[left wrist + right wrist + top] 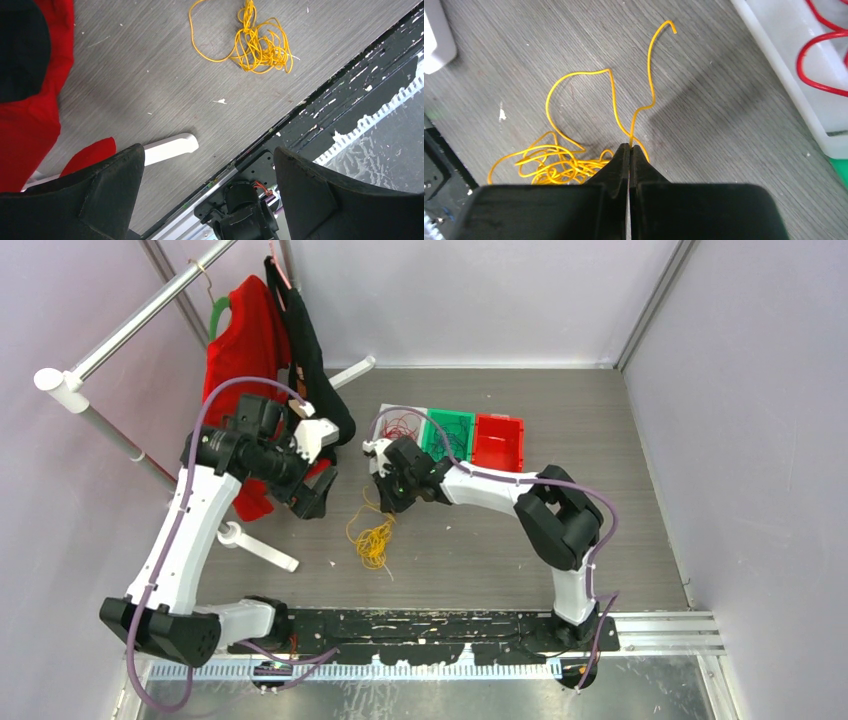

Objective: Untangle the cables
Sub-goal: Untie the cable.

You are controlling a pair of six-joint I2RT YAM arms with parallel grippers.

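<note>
Two arms reach over the grey desk [480, 540]. At the far left a clothes rail [150, 305] carries a red garment [245, 340] and a black garment [310, 370], and a white rack foot [262, 550] lies on the desk below them.

Just right of the garments, the left end effector [312, 498] hangs above the desk with its fingers [115, 190] spread wide and nothing between them. Its wrist view shows the red cloth at the left edge, the white foot between the fingers, and the tangle farther off.

Near the middle of the desk, between the two arms, lie the yellow cables [375, 540], a loose knotted bundle with a few strands looping away from it.

Directly above that bundle, the right end effector [630, 147] points down with its fingers pressed together, pinching a strand of the yellow cables at the very tips. From the pinch, the strand curves up to a free, hooked end, and a second loop arcs off to the left. The rest of the bundle sits on the desk beside the fingers.

Farther right and toward the back, a white tray [784, 65] holds red cables [400, 427]. A green bin [450, 432] stands just beside it, and a red bin [498, 440] touches the green one on its right.
</note>
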